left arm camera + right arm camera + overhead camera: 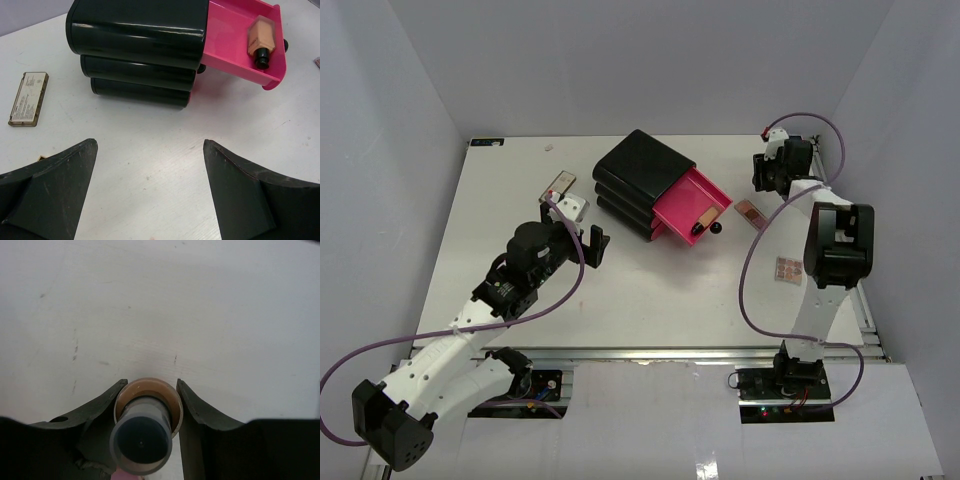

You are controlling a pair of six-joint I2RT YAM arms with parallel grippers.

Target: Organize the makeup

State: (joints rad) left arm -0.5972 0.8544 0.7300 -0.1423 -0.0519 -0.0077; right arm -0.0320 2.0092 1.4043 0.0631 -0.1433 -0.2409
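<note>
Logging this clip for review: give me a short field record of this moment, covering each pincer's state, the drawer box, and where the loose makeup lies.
left pincer: open, empty, over the table, facing the black box
right pincer: shut on the held bottle, at the table's far right
box state: top pink drawer pulled out, lower tiers shut
in the drawer: one foundation bottle, lying on its side
loose on table: tan case left of the box; two pink palettes to its right
</note>
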